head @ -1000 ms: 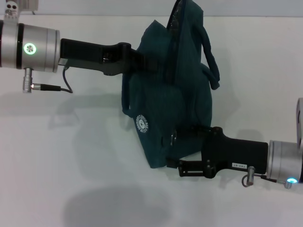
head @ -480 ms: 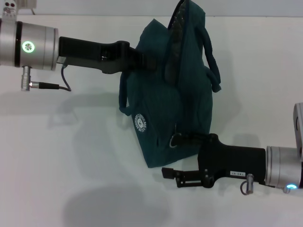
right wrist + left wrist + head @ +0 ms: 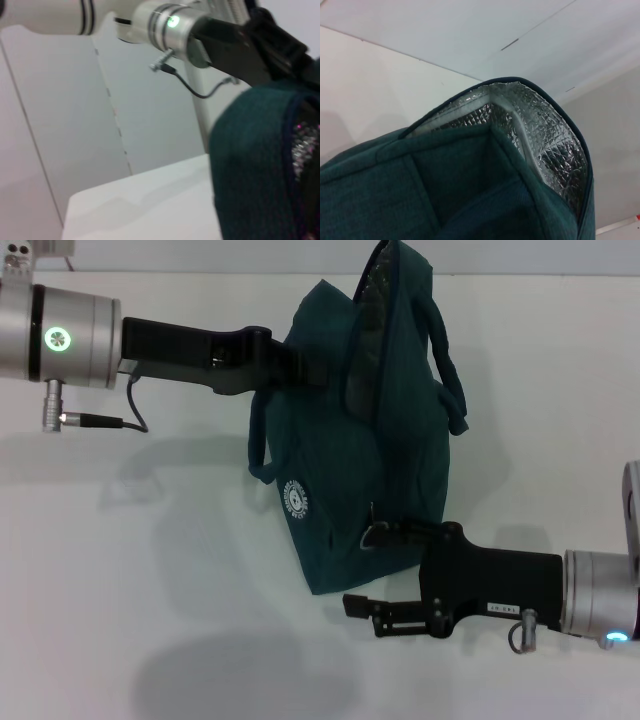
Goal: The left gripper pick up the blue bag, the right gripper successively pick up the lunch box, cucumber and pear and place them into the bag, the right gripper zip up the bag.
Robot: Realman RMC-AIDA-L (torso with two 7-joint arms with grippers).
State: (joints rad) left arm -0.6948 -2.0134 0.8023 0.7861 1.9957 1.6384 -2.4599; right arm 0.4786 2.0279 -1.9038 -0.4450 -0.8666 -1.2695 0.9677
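A dark teal bag (image 3: 365, 430) stands mid-frame on a white counter (image 3: 150, 590). The left tool (image 3: 300, 365) pinches its upper edge; the right tool (image 3: 355, 570), spread, sits at its lower corner.

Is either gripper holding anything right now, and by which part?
The left gripper holds the bag by its upper side panel, near the open top. The right gripper sits at the bag's lower corner; a grip cannot be told.

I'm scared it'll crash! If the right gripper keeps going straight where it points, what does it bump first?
Probably the bottom of the blue bag: the right gripper points at it, though depth is unclear.
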